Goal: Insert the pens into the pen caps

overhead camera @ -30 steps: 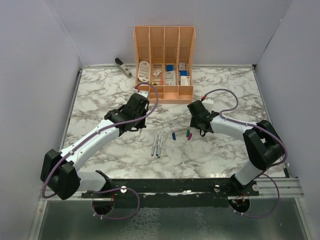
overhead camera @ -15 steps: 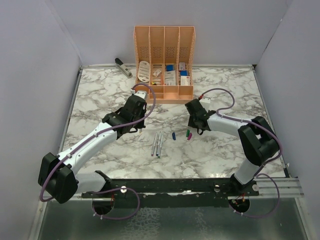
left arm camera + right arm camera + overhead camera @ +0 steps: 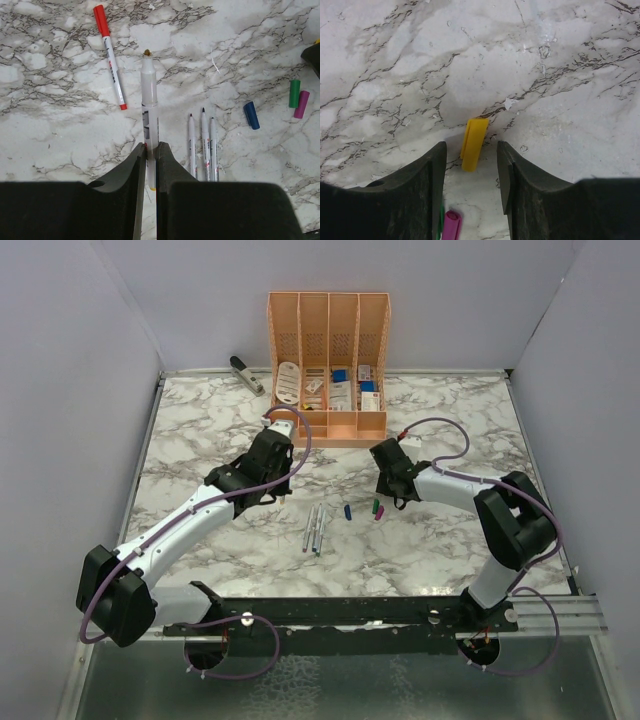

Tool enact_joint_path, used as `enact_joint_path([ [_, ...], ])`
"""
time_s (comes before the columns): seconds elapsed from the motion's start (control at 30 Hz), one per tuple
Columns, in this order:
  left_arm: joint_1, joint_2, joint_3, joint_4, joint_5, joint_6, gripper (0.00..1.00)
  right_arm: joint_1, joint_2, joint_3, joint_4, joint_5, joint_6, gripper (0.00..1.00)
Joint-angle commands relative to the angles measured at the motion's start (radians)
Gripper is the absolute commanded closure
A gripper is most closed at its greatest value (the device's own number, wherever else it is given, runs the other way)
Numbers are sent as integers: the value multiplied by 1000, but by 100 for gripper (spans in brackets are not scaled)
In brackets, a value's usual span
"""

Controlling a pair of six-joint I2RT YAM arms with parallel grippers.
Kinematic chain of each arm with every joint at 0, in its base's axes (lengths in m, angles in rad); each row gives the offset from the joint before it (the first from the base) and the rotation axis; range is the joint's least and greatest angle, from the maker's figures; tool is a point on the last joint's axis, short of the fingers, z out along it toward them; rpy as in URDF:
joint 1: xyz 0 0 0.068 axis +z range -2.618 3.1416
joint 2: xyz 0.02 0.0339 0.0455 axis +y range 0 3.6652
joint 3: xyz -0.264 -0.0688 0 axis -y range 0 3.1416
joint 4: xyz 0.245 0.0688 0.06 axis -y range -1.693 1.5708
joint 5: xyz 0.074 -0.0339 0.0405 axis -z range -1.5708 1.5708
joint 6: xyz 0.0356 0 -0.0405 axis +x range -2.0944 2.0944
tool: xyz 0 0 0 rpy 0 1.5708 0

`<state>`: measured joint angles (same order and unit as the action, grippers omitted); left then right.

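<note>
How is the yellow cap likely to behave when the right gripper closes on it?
Probably light and stiff: the yellow cap is short, smooth plastic. Lying flat on the marble table, loose inside the open right gripper, it may skid or roll if one finger touches first.

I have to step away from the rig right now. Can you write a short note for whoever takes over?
Left gripper: shut on an uncapped pen, yellowish tip pointing away.
Right gripper: open, straddling the yellow cap, not touching it.
Done: one red-capped pen lies aside.
To do: cap the held pen, then the three bare pens lying side by side. The blue cap, green cap and magenta cap lie loose beside them.
</note>
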<state>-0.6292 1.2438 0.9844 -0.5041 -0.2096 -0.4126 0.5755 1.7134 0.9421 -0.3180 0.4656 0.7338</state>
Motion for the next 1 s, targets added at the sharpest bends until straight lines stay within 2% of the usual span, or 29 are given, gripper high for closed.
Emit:
enact_joint_path([
  [0.0,5,2,-6,23,18,10,100,-10,29,20,23,-7,37,56],
  [0.6,14,23,11,21,6,35,100,-48,77,41,6,-36,44,62],
  [0.97,51,40,17,21,15,63,100,-47,45,-33,-51,-82,86,66],
])
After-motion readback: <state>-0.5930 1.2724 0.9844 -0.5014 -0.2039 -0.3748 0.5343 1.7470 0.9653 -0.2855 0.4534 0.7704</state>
